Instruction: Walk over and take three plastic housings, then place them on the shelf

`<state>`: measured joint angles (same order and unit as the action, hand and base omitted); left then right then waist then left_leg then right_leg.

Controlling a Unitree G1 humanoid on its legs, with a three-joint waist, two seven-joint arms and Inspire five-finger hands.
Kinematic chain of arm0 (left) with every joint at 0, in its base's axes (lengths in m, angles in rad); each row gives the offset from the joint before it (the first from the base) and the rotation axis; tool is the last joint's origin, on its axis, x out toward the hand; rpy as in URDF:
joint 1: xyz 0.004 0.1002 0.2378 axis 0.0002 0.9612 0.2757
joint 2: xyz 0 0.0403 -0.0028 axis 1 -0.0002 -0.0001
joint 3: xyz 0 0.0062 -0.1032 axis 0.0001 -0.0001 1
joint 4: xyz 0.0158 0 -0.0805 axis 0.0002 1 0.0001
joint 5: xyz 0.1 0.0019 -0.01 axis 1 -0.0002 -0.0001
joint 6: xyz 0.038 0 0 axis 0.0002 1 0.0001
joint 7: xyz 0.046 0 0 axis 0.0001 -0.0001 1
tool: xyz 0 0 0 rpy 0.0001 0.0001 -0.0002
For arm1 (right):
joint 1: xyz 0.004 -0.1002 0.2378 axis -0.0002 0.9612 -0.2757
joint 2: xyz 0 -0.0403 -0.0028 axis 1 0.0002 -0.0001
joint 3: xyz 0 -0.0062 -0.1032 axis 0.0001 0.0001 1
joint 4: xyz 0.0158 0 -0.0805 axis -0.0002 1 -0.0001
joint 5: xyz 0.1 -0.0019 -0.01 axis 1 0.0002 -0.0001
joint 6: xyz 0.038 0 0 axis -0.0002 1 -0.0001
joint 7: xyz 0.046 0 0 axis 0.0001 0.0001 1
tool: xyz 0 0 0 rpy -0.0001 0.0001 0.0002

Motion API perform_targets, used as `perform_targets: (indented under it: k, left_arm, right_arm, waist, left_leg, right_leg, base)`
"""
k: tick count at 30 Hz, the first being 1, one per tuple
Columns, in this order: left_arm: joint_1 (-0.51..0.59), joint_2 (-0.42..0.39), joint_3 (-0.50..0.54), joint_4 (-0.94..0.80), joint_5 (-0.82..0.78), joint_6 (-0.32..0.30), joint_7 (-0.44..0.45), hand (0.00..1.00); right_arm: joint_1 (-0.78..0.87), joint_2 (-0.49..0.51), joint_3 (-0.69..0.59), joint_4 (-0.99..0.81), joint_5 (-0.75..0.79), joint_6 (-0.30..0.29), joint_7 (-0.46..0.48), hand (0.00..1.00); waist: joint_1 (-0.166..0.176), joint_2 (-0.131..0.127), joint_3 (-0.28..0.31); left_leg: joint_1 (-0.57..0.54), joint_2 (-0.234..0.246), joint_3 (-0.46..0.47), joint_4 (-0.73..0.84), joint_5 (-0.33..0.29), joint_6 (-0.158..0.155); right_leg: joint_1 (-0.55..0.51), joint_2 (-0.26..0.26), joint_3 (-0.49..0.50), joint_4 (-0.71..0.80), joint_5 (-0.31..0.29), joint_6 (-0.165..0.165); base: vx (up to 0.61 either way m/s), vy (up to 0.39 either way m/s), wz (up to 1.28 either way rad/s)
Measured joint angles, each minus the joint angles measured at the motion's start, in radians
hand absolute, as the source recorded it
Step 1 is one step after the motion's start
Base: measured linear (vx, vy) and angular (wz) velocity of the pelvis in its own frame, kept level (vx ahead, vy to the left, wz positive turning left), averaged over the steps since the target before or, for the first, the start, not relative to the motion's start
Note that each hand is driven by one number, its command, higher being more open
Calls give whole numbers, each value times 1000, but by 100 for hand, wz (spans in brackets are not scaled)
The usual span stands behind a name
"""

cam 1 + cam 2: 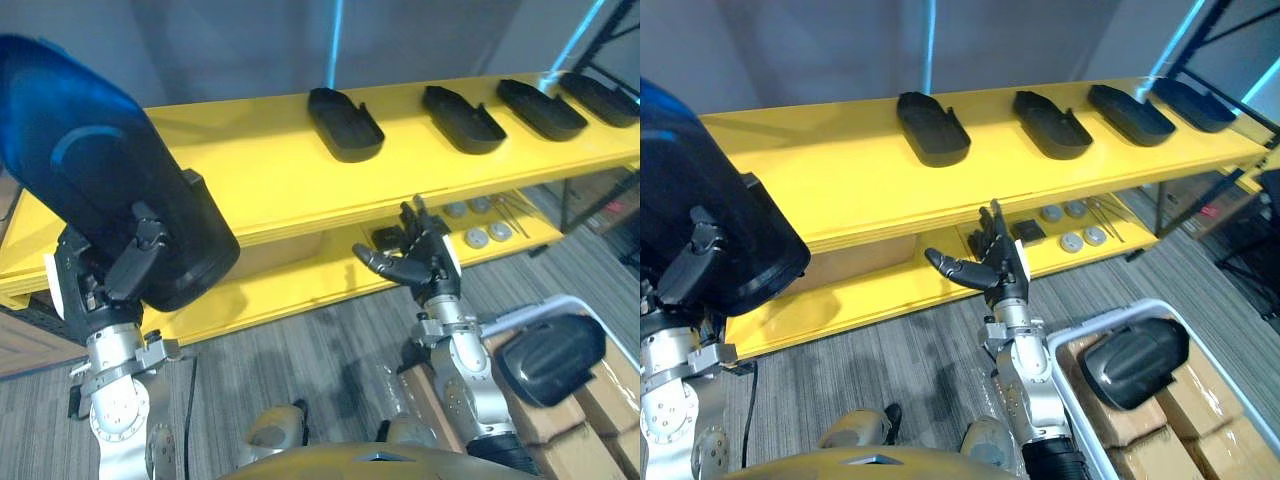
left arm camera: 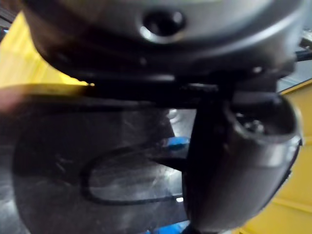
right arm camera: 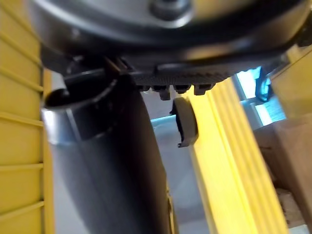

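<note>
The left hand (image 1: 118, 268) was up high on the robot's left side. Its fingers were curled tight around the edge of a big black housing (image 1: 105, 165). The big black housing was lifted up in front of the left end of the yellow top shelf (image 1: 250, 170), and it was not lying on the shelf.

The right hand (image 1: 418, 258) was lower down, in front of the bottom shelf (image 1: 290, 282). Its fingers were straight and spread wide, with the thumb sticking out to the side. It held nothing.

Four more housings lay in a row on the top shelf, well apart from each other. There was the first housing (image 1: 345, 124), the second housing (image 1: 463, 119), the third housing (image 1: 541, 108) and the fourth housing (image 1: 600, 98), far to the right.

One last housing (image 1: 1133, 362) sat in a white bin (image 1: 530, 308) near the robot's right side. It rested on top of brown boxes (image 1: 1230, 440).

Some small round grey things (image 1: 1072, 241) lay on the bottom shelf, past the right hand.
</note>
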<state>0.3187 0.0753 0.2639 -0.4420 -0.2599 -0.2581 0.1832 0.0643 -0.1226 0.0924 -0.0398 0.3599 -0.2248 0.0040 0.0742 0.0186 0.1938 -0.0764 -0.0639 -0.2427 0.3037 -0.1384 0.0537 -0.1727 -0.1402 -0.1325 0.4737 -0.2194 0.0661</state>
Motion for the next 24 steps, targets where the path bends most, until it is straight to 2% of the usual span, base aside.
perform_targets:
  k: [2, 4, 5, 6, 7, 8, 9, 10, 11, 13, 14, 17, 18, 22, 24]
  left_arm:
    - [-15, 6, -39, 38, 0, -1, 1, 0]
    - [-2, 6, -67, 47, 0, 0, 10, 0]
    - [0, 8, -77, 47, 1, 0, 18, 0]
    - [-3, -9, -89, 56, 0, 2, 23, 0]
    - [7, -20, -106, 56, 1, 4, 31, 0]
    - [4, -21, -116, 56, 2, 4, 30, 0]
    - [2, -21, -120, 55, 2, 4, 27, 0]
    - [-1, -21, -132, 55, 3, 4, 22, 0]
    - [-2, -22, -136, 55, 3, 4, 15, 0]
    - [-9, -22, -148, 57, 2, 4, -31, 0]
    - [-14, -22, -153, 58, 1, 4, -43, 0]
    - [-30, -17, -172, 59, 0, 0, -89, 0]
    - [-31, -8, -171, 59, -5, -2, -130, 0]
    - [-33, 43, -170, 59, -5, -27, -177, 0]
    - [-35, 52, -176, 59, -4, -29, -202, 0]
  right_arm:
    - [-3, -21, -18, -36, 2, -6, -19, 100]
    - [-6, -25, -23, -64, 4, -7, -21, 100]
    - [-14, -26, -22, -79, 4, -8, -18, 100]
    - [-26, -42, -24, -78, 4, -8, -15, 100]
    - [-42, -61, -24, -82, 6, -10, -15, 100]
    - [-53, -72, -29, -82, 10, -17, -13, 100]
    - [-58, -76, -33, -82, 10, -18, -10, 100]
    - [-63, -80, -49, -85, 9, -22, -2, 100]
    - [-62, -80, -59, -92, 7, -23, -2, 100]
    - [-60, -81, -113, -129, -2, -26, -17, 100]
    - [-60, -82, -131, -138, -3, -27, -24, 100]
    - [-56, -79, -187, -173, 0, -42, -47, 100]
    - [-56, -64, -194, -176, 10, -53, -29, 100]
    - [-11, -15, -185, -249, 8, -54, 22, 100]
    - [28, 1, -179, -280, 8, -65, 59, 100]
  waist:
    - [-11, -3, -7]
    - [-19, -34, -24]
    - [-18, -63, -41]
    - [-18, -37, -41]
    - [-20, -4, -51]
    - [-20, 10, -60]
    - [-21, 12, -61]
    - [-22, 12, -61]
    - [-24, 12, -61]
    - [-43, 11, -61]
    - [-50, 12, -61]
    - [-50, 7, -60]
    - [-50, 4, -60]
    - [-51, -1, -63]
    - [-64, -4, -64]
  left_leg:
    - [28, -18, -61, 8, -10, -22]
    - [46, -56, -104, 7, -28, -39]
    - [49, -83, -116, 16, -55, -52]
    - [48, -66, -123, 37, -72, -59]
    - [31, -27, -96, 61, -93, -78]
    - [26, 12, -57, 50, -95, -82]
    - [28, 31, -32, 36, -92, -87]
    - [31, 72, 37, 3, -78, -99]
    - [30, 93, 84, -7, -69, -96]
    - [24, 173, 300, -35, -28, -98]
    - [24, 178, 338, -49, -13, -104]
    - [61, 139, 326, -114, 27, -99]
    - [93, 129, 332, -132, 29, -98]
    - [129, 118, 379, -164, 30, -97]
    - [136, 113, 409, -175, 29, -98]
  right_leg:
    - [0, 36, 89, -118, 32, 38]
    - [15, 16, 109, -170, 104, 8]
    - [39, -3, 107, -204, 176, 12]
    - [54, 6, 80, -204, 174, 22]
    - [91, 27, 26, -244, 177, 5]
    - [119, 45, -15, -275, 178, -5]
    - [133, 49, -33, -291, 179, -10]
    - [162, 56, -72, -318, 178, -18]
    - [176, 56, -92, -330, 177, -22]
    - [210, 41, -173, -358, 176, -26]
    - [213, 34, -189, -358, 176, -26]
    - [232, 3, -192, -361, 179, -22]
    - [256, -5, -181, -368, 183, -15]
    - [263, -12, -126, -391, 189, -7]
    - [263, -13, -94, -423, 201, 12]
  base:
    - [305, -159, 105]
    - [336, -275, 92]
    - [266, -251, 81]
    - [335, -318, 87]
    - [171, -165, 86]
    - [250, -248, 87]
    - [180, -189, 86]
    - [162, -175, 68]
    - [122, -135, 89]
    - [85, -71, 100]
    - [61, 24, 86]
    - [40, 103, 41]
    - [29, 108, 5]
    - [-11, 62, -34]
    - [-56, 19, -47]
